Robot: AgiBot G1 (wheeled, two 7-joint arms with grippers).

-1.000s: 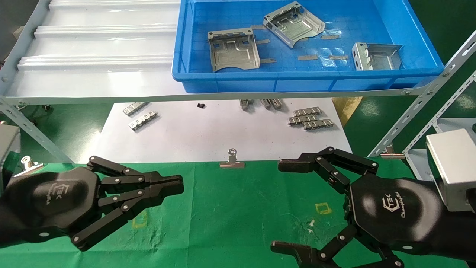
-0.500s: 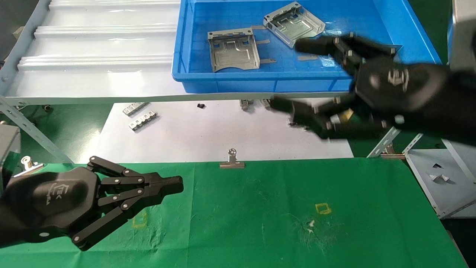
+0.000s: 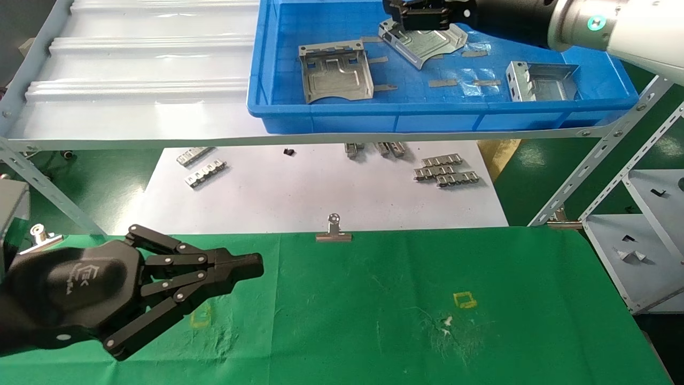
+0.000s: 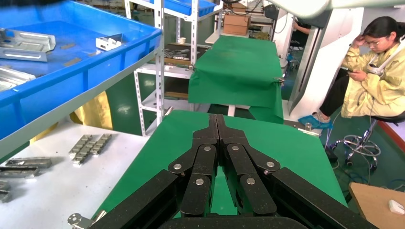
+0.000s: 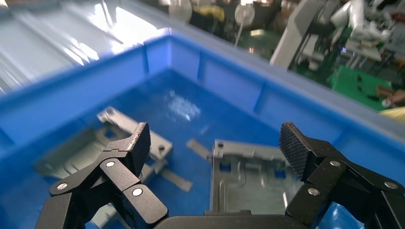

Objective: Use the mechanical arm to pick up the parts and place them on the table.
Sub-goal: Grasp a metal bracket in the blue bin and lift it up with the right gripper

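Hovering my right black two-fingered hand (image 5: 215,157), fingers spread, above silver-grey stamped plates (image 3: 335,72) in blue plastic bin (image 3: 256,80) | left hand (image 3: 160,283) fingers together over green cloth table (image 3: 374,299)

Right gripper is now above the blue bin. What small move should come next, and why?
Probably lower the right gripper, open and empty, onto the part lying in the blue bin and close on its edges. No part is on the table yet. The left gripper stays shut over the table.

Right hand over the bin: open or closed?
Open. The right hand has its fingers spread apart above a metal part in the blue bin, holding nothing.
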